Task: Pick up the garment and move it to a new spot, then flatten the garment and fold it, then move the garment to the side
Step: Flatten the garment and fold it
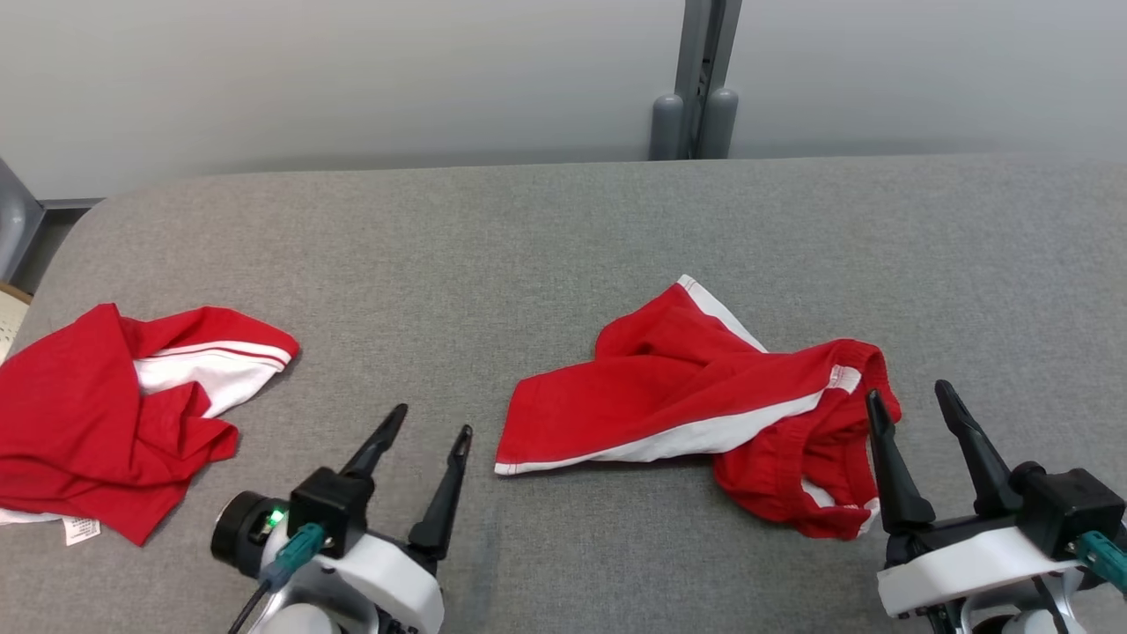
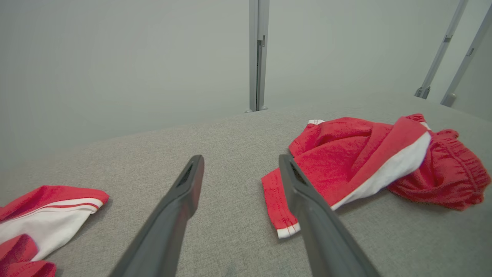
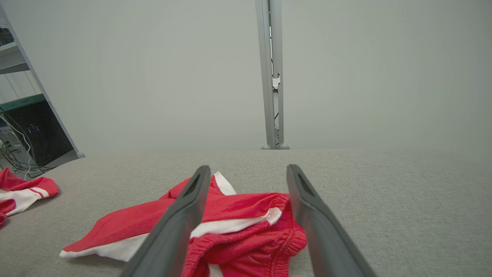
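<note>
- Two grippers lie nearest the camera. The left gripper (image 1: 433, 421) is at the lower left of the head view and the right gripper (image 1: 908, 392) at the lower right. Each has its fingers spread wide with nothing between them, over the grey table (image 1: 528, 238).
- Step in hand, as judged: the first one, the pick-up. No cloth is gripped or lifted.
- Shorts (image 1: 696, 396), red with white side stripes, lie crumpled on the table at centre right of the head view. One leg runs toward lower centre and the gathered waistband bunches at the right. They are taken to be the task's garment, since both grippers face them.
- In the right wrist view the waistband sits between the right gripper's fingers at lower centre. Whether the tips touch the cloth cannot be told.
- In the left wrist view the leg hem lies just beside the right-hand finger, right of centre, with bare table between the fingers.
- Next move, as judged: shift the left gripper across to the hem and close it on the cloth, while the right gripper stays open.
- Other garment (image 1: 97, 414), red and white with a label, is heaped at the left edge of the head view, well apart from the shorts.
- Post (image 1: 700, 79) and a pale wall stand at the top of the frame, beyond the table's far edge.
</note>
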`<state>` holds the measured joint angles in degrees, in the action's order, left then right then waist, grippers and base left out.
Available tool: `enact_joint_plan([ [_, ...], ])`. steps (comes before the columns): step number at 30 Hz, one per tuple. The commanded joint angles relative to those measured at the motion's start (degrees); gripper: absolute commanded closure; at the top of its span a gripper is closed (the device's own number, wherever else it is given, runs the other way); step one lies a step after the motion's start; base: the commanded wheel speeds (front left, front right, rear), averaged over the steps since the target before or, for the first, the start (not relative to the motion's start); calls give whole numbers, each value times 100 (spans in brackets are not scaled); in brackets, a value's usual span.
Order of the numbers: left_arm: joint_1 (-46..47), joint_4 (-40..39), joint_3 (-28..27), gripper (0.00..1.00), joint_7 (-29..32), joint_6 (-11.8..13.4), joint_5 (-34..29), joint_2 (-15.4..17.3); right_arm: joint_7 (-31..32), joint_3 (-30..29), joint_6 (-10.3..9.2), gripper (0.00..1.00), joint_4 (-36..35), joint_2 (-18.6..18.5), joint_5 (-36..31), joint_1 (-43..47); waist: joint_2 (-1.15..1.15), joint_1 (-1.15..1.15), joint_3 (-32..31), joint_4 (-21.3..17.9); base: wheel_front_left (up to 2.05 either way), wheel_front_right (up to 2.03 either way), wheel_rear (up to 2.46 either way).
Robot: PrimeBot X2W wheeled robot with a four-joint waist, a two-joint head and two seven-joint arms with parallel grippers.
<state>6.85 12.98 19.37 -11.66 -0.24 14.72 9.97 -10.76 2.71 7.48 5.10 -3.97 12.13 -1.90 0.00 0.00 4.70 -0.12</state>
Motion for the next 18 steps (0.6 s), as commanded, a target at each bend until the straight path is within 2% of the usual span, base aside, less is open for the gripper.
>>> enact_joint_plan([
  [1, 210, 161, 160, 0, 158, -162, -74, 27, 0, 44, 3, 0, 6, -7, 35, -87, 0, 0, 90, -79, 0, 0, 0],
  [4, 431, 511, 469, 0, 424, -387, -135, 11, -30, 99, 3, 0, 48, 1, 67, -146, 0, 0, 216, -203, 0, 0, 0],
  [8, 735, 1025, 792, 0, 673, -568, -179, 26, -83, 165, 3, 0, 108, 22, 97, -243, 0, 0, 373, -394, 0, 0, 0],
  [15, 1169, 1819, 1019, 0, 734, -658, -166, 74, -185, 215, 3, 0, 246, 49, 153, -337, 0, 0, 540, -647, 0, 0, 0],
  [16, 1203, 1886, 1044, 28, 689, -672, -135, 71, -199, 226, 3, 0, 262, 54, 153, -344, 0, 0, 546, -670, 0, 0, 0],
  [17, 1256, 1935, 1057, 100, 646, -672, -101, 77, -209, 234, 3, 0, 271, 57, 150, -353, 0, 0, 554, -687, 0, 0, 0],
  [18, 1256, 1935, 1057, 100, 646, -672, -101, 77, -209, 234, 3, 0, 271, 57, 150, -353, 0, 0, 554, -687, 0, 0, 0],
])
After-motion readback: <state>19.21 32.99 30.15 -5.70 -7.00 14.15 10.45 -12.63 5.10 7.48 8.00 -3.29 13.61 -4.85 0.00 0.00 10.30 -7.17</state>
